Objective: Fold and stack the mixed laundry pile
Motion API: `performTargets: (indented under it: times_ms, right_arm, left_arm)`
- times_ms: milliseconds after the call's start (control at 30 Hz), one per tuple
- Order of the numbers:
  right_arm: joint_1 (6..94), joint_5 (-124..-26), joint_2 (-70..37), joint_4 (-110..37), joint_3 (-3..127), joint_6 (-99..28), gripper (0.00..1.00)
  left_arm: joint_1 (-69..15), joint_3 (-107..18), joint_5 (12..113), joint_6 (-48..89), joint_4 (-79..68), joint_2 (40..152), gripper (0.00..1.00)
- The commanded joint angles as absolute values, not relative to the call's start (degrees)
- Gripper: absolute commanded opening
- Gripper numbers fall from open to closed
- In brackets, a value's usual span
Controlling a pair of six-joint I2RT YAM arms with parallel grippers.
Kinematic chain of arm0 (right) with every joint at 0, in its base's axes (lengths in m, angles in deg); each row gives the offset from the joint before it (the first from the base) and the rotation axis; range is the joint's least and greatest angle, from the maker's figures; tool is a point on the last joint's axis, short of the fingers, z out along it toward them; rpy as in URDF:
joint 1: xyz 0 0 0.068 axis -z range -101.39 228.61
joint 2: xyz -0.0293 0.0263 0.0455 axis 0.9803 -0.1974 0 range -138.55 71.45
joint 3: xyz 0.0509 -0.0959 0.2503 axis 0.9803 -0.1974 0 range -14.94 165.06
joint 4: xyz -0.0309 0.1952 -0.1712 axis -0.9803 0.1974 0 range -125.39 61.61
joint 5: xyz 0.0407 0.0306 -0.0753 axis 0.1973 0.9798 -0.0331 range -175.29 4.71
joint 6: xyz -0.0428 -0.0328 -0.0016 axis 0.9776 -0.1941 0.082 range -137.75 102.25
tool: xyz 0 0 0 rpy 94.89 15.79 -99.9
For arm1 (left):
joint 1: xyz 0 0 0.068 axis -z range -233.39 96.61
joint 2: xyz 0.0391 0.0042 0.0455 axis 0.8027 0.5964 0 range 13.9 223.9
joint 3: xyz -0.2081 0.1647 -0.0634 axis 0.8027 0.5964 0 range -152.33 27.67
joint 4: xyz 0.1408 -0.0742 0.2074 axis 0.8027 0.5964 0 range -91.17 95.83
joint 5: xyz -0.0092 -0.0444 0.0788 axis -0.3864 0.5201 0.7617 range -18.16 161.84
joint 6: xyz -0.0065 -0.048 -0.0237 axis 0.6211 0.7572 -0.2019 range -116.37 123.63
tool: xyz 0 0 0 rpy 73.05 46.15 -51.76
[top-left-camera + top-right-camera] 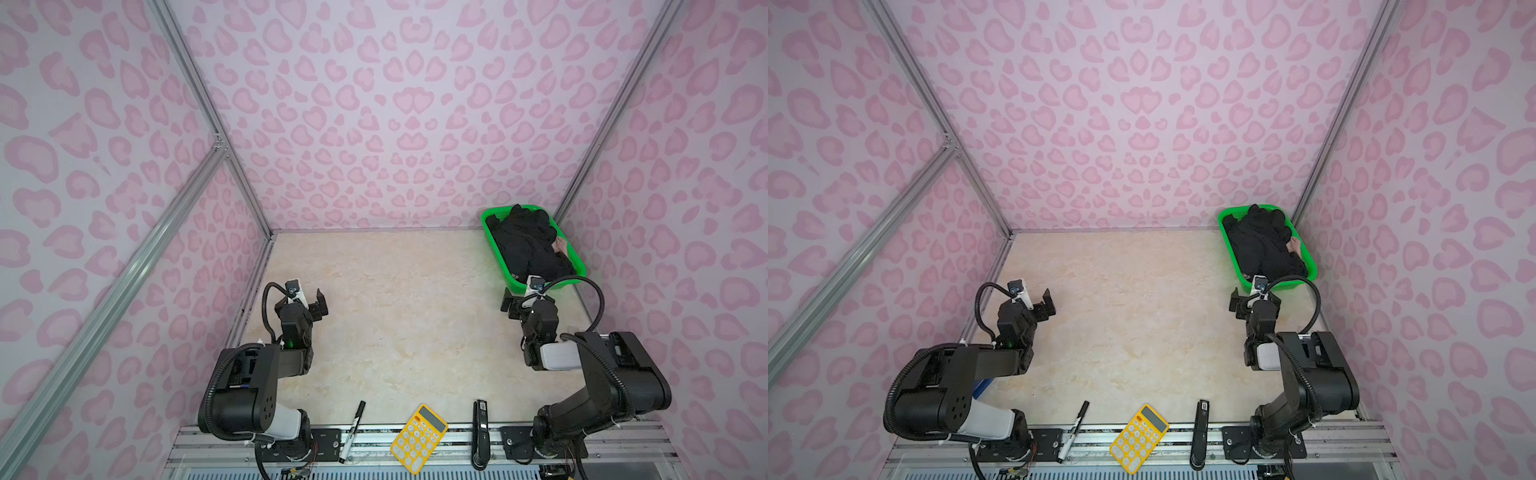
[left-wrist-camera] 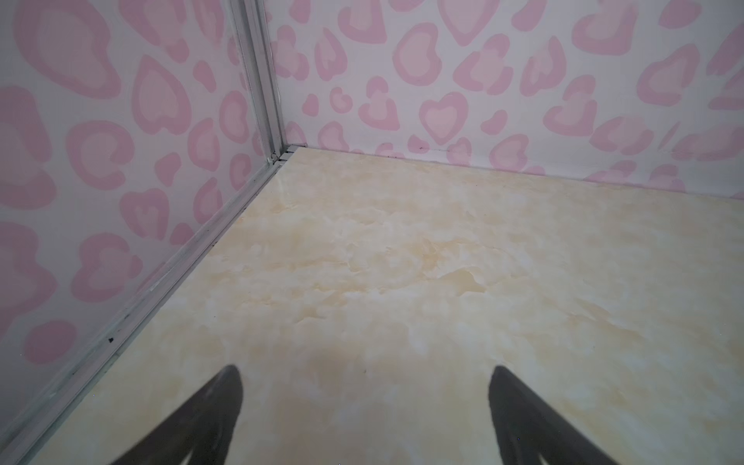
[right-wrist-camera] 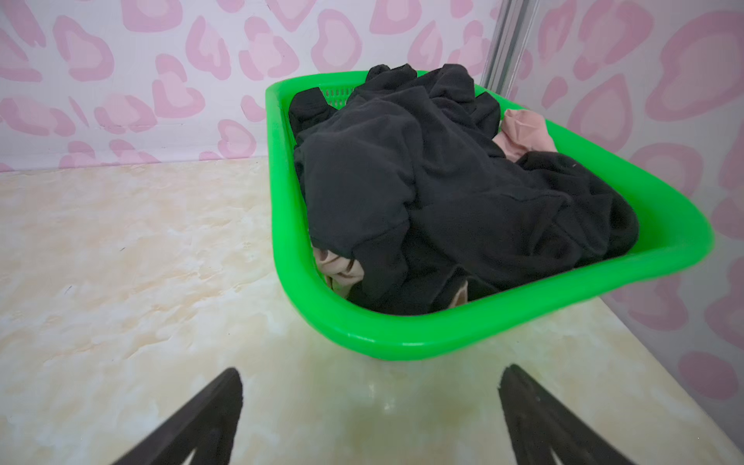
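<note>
The mixed laundry pile fills a green basket (image 1: 489, 230) (image 3: 402, 338) at the back right corner of the table. A large black garment (image 1: 528, 245) (image 1: 1262, 245) (image 3: 443, 181) lies crumpled on top. Dusty-pink cloth (image 3: 523, 133) (image 1: 561, 246) peeks out from under it. My right gripper (image 1: 524, 297) (image 1: 1254, 297) (image 3: 371, 368) hovers open just in front of the basket's near rim, holding nothing. My left gripper (image 1: 307, 297) (image 1: 1034, 301) (image 2: 365, 368) hangs open over bare table at the left, facing the back left corner, far from the laundry.
The marble-look table (image 1: 407, 316) is boxed in by pink heart-patterned walls with aluminium posts. Along the front edge lie a black marker (image 1: 352, 430), a yellow calculator (image 1: 419, 438) and a black stapler-like tool (image 1: 481, 432).
</note>
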State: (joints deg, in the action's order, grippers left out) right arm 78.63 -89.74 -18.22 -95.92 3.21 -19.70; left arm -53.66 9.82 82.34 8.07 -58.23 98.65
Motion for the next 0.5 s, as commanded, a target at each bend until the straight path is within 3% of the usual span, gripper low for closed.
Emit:
performTargets:
  times_ms: [0,467]
  right_arm:
    - [78.5,-90.0,-18.4,-96.3,3.3,-19.5,0.99]
    - [78.6,-90.0,-18.4,-96.3,3.3,-19.5,0.99]
  left_arm:
    - [-53.7,9.9,82.3,7.7,-60.0,98.6,0.97]
    - [-53.7,9.6,82.3,7.7,-59.5,98.6,0.97]
